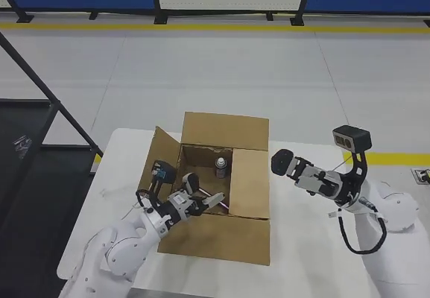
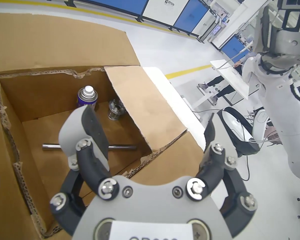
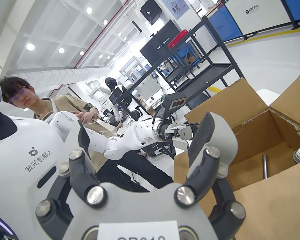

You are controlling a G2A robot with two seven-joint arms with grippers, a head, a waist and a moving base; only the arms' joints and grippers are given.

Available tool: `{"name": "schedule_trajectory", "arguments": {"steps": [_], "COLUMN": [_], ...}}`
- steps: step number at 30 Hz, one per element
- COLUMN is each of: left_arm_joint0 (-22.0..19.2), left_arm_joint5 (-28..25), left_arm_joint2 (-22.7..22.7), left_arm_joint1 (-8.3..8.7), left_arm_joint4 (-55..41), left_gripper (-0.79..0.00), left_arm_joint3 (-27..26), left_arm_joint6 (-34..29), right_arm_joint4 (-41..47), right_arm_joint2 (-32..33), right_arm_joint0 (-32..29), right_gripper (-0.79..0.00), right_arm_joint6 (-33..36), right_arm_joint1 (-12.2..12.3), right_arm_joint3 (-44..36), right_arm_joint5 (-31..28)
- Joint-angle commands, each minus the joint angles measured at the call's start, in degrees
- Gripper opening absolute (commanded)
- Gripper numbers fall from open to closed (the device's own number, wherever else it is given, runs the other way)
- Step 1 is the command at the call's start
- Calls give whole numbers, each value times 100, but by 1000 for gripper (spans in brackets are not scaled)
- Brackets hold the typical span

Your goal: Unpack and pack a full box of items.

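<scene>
Top view | my left pincer (image 1: 203, 200) wide open, empty, over near-left inside of box (image 1: 215, 240) | my right pincer (image 1: 280, 162) wide open, empty, right of box above worktop (image 1: 304, 246) | spray can (image 1: 220, 165) upright at far wall, rod (image 2: 122, 147) flat on floor | risk: smooth rod may roll from my grip; inward right flap (image 1: 250, 182) could snag.
</scene>
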Motion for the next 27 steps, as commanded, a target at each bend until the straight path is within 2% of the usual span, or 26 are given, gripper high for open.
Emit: {"name": "schedule_trajectory", "arguments": {"steps": [1,13,23,27], "left_arm_joint0": [-92,-1048,-2056,-2324], "left_arm_joint5": [2,-81,-204,-358], "left_arm_joint2": [113,870,1591,1791], "left_arm_joint1": [-24,-255,-584,-703], "left_arm_joint4": [-74,-1083,-1992,-2399], "left_gripper": [0,0,0,0], "left_arm_joint3": [178,1569,2924,3329], "left_arm_joint6": [-36,-588,-1007,-1243], "right_arm_joint4": [6,15,-14,-4], "right_arm_joint2": [123,442,544,578], "right_arm_joint0": [-48,-181,-349,-440], "right_gripper": [0,0,0,0], "right_arm_joint6": [-1,-231,-453,-523], "right_arm_joint1": [38,197,299,337], "right_arm_joint3": [-16,-149,-333,-404], "right_arm_joint5": [14,109,139,125]}}
